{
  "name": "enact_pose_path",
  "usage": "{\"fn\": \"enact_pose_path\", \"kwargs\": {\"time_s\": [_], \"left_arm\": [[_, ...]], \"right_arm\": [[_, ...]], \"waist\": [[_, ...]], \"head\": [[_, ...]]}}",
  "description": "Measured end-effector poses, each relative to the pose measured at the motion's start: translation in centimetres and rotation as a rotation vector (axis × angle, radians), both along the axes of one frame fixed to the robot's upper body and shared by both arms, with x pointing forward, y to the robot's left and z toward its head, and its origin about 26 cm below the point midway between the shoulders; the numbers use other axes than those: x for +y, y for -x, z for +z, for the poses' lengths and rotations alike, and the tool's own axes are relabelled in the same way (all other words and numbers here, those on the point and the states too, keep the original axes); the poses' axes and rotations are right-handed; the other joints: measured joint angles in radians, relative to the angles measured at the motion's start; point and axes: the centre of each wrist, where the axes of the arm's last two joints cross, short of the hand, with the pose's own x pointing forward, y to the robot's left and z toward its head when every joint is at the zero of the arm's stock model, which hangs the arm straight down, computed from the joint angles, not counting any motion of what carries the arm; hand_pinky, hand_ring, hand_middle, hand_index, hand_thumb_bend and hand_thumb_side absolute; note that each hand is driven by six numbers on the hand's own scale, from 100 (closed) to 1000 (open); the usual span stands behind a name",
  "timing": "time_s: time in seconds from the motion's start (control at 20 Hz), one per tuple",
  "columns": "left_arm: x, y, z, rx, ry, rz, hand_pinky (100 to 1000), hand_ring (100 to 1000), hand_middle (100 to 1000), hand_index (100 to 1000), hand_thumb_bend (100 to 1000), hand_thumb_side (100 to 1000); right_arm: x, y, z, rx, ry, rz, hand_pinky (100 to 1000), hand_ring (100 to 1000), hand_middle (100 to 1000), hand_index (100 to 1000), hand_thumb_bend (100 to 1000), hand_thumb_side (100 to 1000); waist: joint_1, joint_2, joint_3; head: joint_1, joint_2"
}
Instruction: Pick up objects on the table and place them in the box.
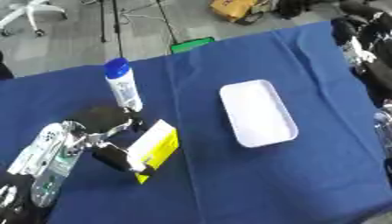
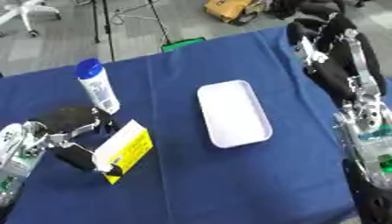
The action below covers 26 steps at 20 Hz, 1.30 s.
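Left eye view has my left hand (image 1: 107,142) wrapped around the yellow and white carton (image 1: 155,148), thumb on the near face and fingers curled over the far side, so it's clamped on the box down at the lower left of the blue tablecloth (image 1: 229,183). Can't quite tell if the carton is off the cloth yet or just tipped up on its lower corner.

The white tray (image 1: 257,113) I'm dropping stuff into sits well off to the right, empty as far as I can see. Right behind my hand stands the white bottle with the blue cap (image 1: 122,84), close to my fingers.

So my plan: lift straight up first, don't swing yet, or I reckon the wrist clips that bottle and knocks it over. Once clear, carry across to the right, line the carton's long side up with the tray's long side, lower it in flat, then let go.

Right hand (image 2: 325,50) hangs up at the far right edge; whether it's open or curled, I can't tell.
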Motion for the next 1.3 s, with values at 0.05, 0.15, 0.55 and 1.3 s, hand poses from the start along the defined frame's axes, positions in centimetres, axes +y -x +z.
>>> {"fn": "enact_pose_path", "kwargs": {"time_s": [0.05,0.15,0.55,1.3], "left_arm": [[-0.1,-0.1,-0.1,-0.005,-0.003,-0.003,493,488,507,670,727,585],[-0.3,-0.4,-0.2,-0.013,-0.007,-0.009,410,408,420,563,542,457],[0.4,-1.2,-1.5,-0.046,0.134,0.010,321,232,222,379,266,239],[-2.1,-0.7,6.5,-0.227,0.383,-0.118,414,282,269,411,328,284]], "right_arm": [[0.0,0.0,0.0,0.000,0.000,0.000,830,827,854,821,410,470],[0.0,0.0,0.0,0.000,0.000,0.001,830,827,854,821,411,470],[0.0,0.0,0.0,0.001,0.002,0.002,829,827,854,821,411,471],[0.2,-0.1,0.1,0.000,0.006,0.011,828,826,853,821,412,471]], "waist": [[-0.001,0.000,0.000],[-0.001,-0.002,0.000],[-0.001,-0.007,0.001],[-0.001,-0.007,-0.051]], "head": [[0.000,0.000],[0.000,0.000],[0.001,0.000],[0.001,0.000]]}}
